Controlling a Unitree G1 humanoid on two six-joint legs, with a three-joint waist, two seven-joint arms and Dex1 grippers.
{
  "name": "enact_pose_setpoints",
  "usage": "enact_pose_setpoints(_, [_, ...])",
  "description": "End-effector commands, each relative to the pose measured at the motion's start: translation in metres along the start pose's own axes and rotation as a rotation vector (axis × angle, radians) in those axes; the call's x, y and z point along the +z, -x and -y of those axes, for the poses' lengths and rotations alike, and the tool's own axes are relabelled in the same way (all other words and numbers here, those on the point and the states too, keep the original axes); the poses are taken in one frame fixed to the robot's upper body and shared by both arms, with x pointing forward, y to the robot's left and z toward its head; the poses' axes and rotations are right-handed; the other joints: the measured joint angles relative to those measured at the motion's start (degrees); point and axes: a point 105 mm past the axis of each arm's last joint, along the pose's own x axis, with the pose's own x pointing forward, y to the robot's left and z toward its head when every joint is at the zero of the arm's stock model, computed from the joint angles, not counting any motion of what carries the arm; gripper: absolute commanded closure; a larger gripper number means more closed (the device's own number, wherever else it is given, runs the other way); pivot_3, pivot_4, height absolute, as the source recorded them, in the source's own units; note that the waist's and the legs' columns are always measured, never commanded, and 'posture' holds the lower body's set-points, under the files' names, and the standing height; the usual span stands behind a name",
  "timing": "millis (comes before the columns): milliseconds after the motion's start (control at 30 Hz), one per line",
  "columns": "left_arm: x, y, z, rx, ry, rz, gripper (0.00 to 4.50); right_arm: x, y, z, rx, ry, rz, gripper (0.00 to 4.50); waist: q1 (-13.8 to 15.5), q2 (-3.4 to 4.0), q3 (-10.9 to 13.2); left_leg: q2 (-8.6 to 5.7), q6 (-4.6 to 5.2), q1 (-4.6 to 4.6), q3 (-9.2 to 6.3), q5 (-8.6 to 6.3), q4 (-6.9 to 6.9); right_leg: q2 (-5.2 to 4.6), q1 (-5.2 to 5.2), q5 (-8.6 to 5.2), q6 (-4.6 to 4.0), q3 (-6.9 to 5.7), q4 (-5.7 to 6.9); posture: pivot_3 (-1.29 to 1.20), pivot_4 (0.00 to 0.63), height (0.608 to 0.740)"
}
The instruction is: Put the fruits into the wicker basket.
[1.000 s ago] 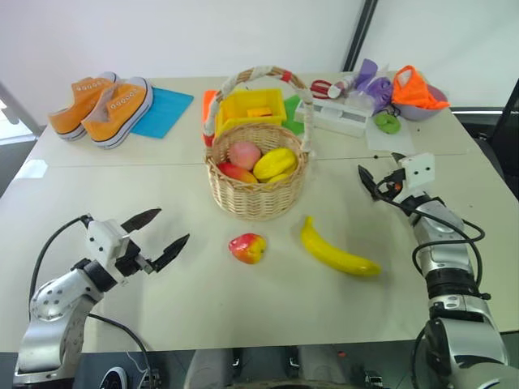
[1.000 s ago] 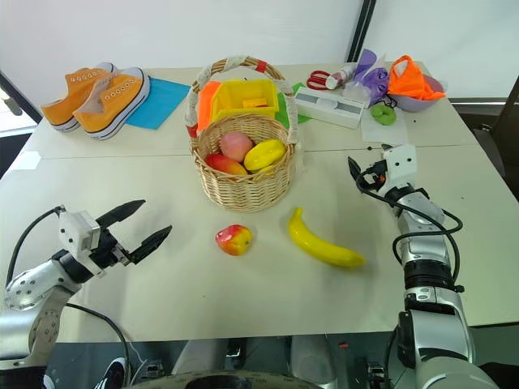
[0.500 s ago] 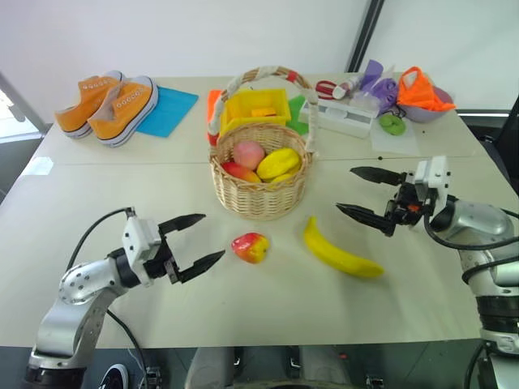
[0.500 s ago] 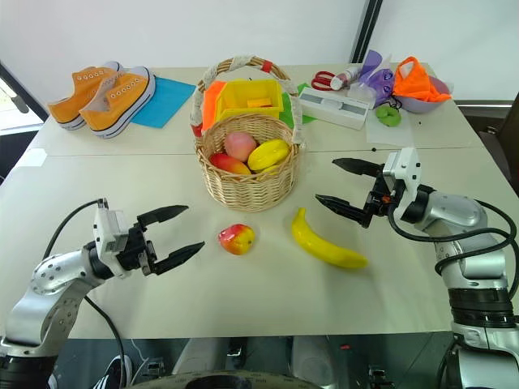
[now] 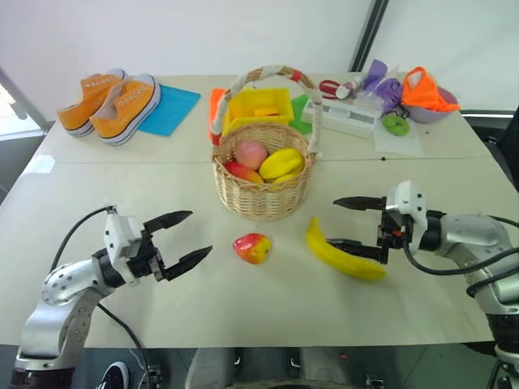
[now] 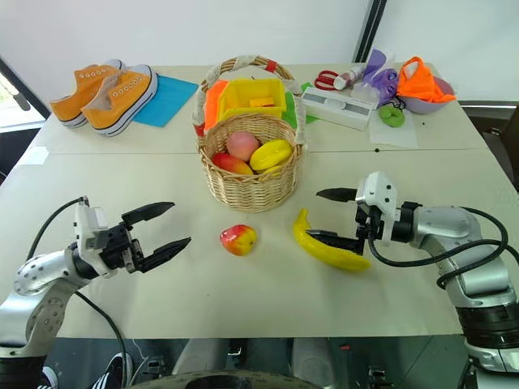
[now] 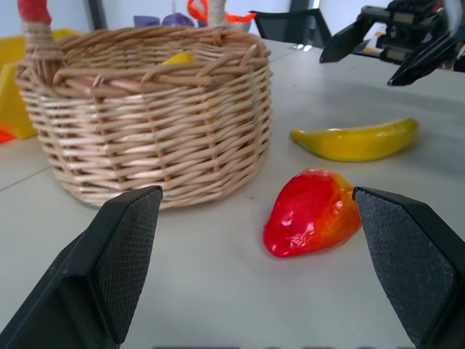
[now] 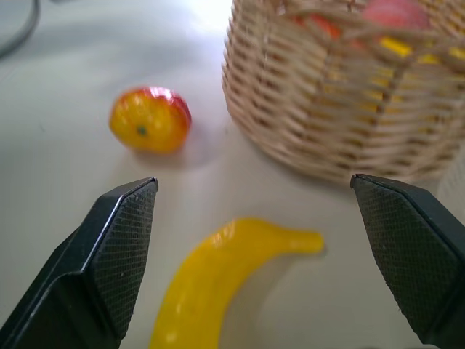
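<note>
Open right hand point(image 6: 331, 216) beside banana point(image 6: 327, 248)

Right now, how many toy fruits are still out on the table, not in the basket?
2: the banana and the small red-and-yellow fruit, both in front of the wicker basket.

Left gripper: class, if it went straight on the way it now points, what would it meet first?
Probably the small red-and-yellow fruit, which lies on the table between the open left gripper's fingers in its wrist view. The wicker basket stands off to one side.
</note>
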Motion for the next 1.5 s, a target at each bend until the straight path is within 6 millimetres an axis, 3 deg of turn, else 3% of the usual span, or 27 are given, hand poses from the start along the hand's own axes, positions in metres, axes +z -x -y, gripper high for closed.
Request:
enact_pose_setpoints(33, [0.01,0.018,0.01,-0.036,-0.052,0.003,0.0,-0.003,-0.003,-0.015,0.009,-0.01,-0.02,0.06,0.1,0.03,0.0,0.0,0.0,0.0,0.0,0.0,-0.02,0.0,-0.01,-0.01,-0.01,0.0,-0.01,0.0,0.15,0.74])
enact_pose_setpoints(167, [0.004,0.028,0.025,-0.07,-0.039,-0.024,0.0,-0.014,-0.01,-0.027,0.005,-0.048,-0.038,0.06,0.3,0.02,0.0,0.0,0.0,0.0,0.0,0.0,0.05,-0.01,0.04,-0.09,-0.16,0.0,-0.01,0.0,0.15,0.74])
enact_pose_setpoints(300, [0.006,0.026,0.026,-0.059,-0.051,-0.003,0.0,-0.03,-0.016,-0.018,-0.085,0.04,-0.106,0.06,0.3,0.02,0.0,0.0,-0.01,0.01,0.0,-0.01,0.06,-0.04,0.02,-0.1,-0.16,0.0,-0.19,0.0,0.15,0.74])
enact_pose_setpoints(533, [0.006,0.023,0.032,-0.071,-0.043,0.012,0.0,-0.045,-0.014,-0.012,-0.126,0.008,-0.176,0.06,0.2,0.01,0.0,0.0,0.02,0.0,0.0,-0.02,0.04,0.02,0.09,-0.09,-0.15,-0.01,-0.21,0.0,0.15,0.74])
enact_pose_setpoints(633, [0.006,0.024,0.033,-0.081,-0.032,0.015,0.0,-0.046,-0.01,-0.018,-0.093,-0.061,-0.174,0.83,0.3,-0.01,0.0,0.0,0.02,0.02,0.0,-0.02,0.05,0.03,0.14,-0.09,-0.15,-0.02,-0.2,0.0,0.15,0.74])
enact_pose_setpoints(767, [0.006,0.023,0.034,-0.09,-0.027,0.022,0.0,-0.047,-0.007,-0.02,-0.075,-0.077,-0.183,2.93,0.3,-0.1,-0.1,0.0,0.05,0.03,0.0,-0.04,0.06,0.03,0.17,-0.09,-0.15,-0.01,-0.24,0.0,0.15,0.74])
enact_pose_setpoints(833, [0.005,0.023,0.034,-0.092,-0.025,0.024,0.0,-0.046,-0.006,-0.02,-0.069,-0.081,-0.18,3.45,0.2,-0.09,-0.1,0.0,0.05,0.05,0.0,-0.04,0.07,0.03,0.19,-0.09,-0.15,0.0,-0.24,0.0,0.15,0.74])
enact_pose_setpoints(967, [0.005,0.021,0.029,-0.067,-0.025,0.038,0.0,-0.024,-0.004,-0.016,-0.046,-0.09,-0.073,3.45,0.3,-0.07,0.0,0.0,0.05,0.06,0.0,-0.04,0.07,0.03,0.18,-0.09,-0.15,0.0,-0.24,0.0,0.15,0.74])
enact_pose_setpoints(1033, [0.009,0.02,0.019,-0.022,-0.018,0.065,0.0,0.011,0.0,-0.02,0.044,-0.118,0.046,3.45,0.3,-0.05,0.0,0.0,0.05,0.05,0.0,-0.04,0.07,0.04,0.18,-0.09,-0.14,-0.01,-0.23,0.0,0.15,0.74])
enact_pose_setpoints(1133, [0.013,0.02,0.009,0.028,-0.017,0.086,0.0,0.045,-0.003,-0.017,0.085,-0.063,0.126,3.45,0.1,-0.04,0.0,0.0,0.05,0.05,0.0,-0.03,0.07,0.04,0.16,-0.08,-0.12,0.0,-0.2,0.0,0.15,0.74])
enact_pose_setpoints(1267, [0.014,0.02,-0.011,0.125,-0.011,0.11,0.0,0.091,-0.029,0.012,0.012,0.029,0.233,3.45,-0.2,-0.07,0.0,0.06,0.05,0.07,0.0,-0.03,0.07,0.11,0.11,-0.08,-0.13,0.0,-0.1,0.0,0.15,0.74])
enact_pose_setpoints(1367, [0.01,0.016,-0.02,0.172,-0.027,0.117,0.0,0.104,-0.058,0.026,-0.008,0.084,0.242,3.45,0.1,-0.13,0.0,0.06,0.05,0.07,0.0,-0.03,0.06,0.12,0.08,-0.06,-0.11,-0.02,-0.03,0.0,0.15,0.74])
enact_pose_setpoints(1500, [0.007,0.007,-0.024,0.204,-0.026,0.141,0.0,0.103,-0.108,0.05,-0.06,0.211,0.176,3.45,0.1,-0.13,0.0,0.01,0.03,0.0,0.03,-0.02,0.08,0.11,0.02,0.03,0.04,-0.01,0.03,0.0,0.15,0.74])
